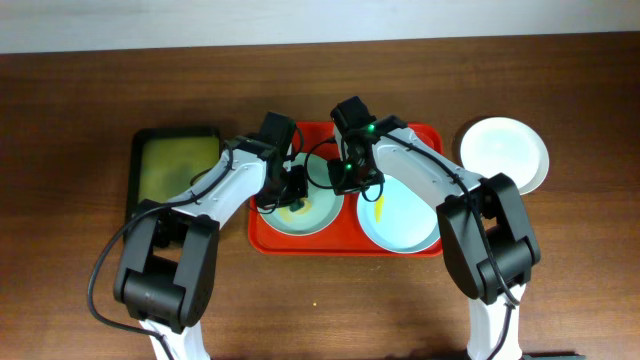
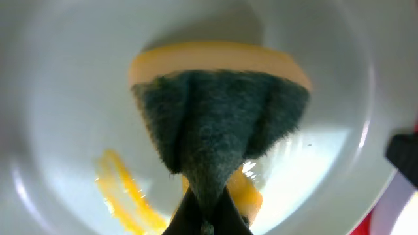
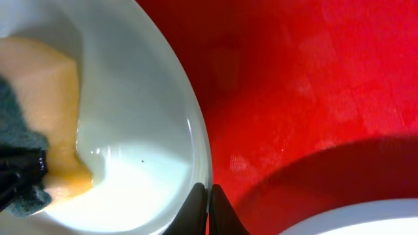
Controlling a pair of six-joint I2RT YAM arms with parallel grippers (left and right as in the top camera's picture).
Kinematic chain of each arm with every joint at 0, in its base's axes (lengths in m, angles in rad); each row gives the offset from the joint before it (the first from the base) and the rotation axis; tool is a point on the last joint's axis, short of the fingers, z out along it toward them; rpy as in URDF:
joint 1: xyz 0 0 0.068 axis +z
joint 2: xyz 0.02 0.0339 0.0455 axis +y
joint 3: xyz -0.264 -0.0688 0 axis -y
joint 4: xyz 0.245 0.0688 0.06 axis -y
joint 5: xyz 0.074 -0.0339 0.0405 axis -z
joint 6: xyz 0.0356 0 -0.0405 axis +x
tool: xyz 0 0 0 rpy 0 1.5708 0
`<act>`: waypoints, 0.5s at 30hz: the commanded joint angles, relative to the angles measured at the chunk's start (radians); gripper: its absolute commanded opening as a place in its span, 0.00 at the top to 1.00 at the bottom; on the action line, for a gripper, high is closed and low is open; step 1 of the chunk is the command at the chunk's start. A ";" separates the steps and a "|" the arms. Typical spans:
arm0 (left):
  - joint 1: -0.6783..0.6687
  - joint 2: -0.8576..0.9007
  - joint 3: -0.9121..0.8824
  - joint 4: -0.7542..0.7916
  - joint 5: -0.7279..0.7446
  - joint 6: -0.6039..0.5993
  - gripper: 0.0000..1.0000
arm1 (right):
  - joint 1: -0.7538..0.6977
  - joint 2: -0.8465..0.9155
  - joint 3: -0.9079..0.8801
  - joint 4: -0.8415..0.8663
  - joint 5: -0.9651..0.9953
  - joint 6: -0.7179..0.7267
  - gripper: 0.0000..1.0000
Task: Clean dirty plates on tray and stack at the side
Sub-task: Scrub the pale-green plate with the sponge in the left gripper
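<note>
Sponge (image 2: 219, 130) in left hand (image 2: 208, 219) on yellow-smeared mint plate (image 2: 65, 130) (in red tray (image 3: 294, 98))

Overhead cam looks down at a slant, far. My 2 wrist cams face down, v. close, sharing mint plate (image 1: 318, 218) at tray's (image 1: 347, 240) 9 o'clock.

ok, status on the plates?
Left end effector shut on sponge, on mint green plate. Right end effector shut on its rim. Yellow smear inside. Nothing blocking.

no readable text, labels or numbers
</note>
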 commanded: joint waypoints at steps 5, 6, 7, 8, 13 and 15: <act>0.003 0.025 0.068 -0.166 -0.315 -0.105 1.00 | -0.023 -0.004 0.010 -0.025 0.065 0.023 0.96; 0.003 0.023 0.085 -0.185 -0.333 -0.107 1.00 | -0.023 -0.004 0.010 -0.027 0.065 0.023 0.96; 0.003 0.018 0.100 -0.197 -0.333 -0.107 1.00 | -0.023 -0.004 0.010 -0.027 0.065 0.023 0.96; 0.003 0.012 0.108 -0.203 -0.331 -0.108 1.00 | -0.023 -0.004 0.010 -0.028 0.065 0.023 0.96; -0.008 0.004 0.085 -0.114 0.013 -0.114 1.00 | -0.023 -0.004 0.010 -0.029 0.064 0.023 0.96; -0.029 0.005 0.054 -0.067 0.024 -0.114 1.00 | -0.023 -0.004 0.010 -0.029 0.064 0.023 0.96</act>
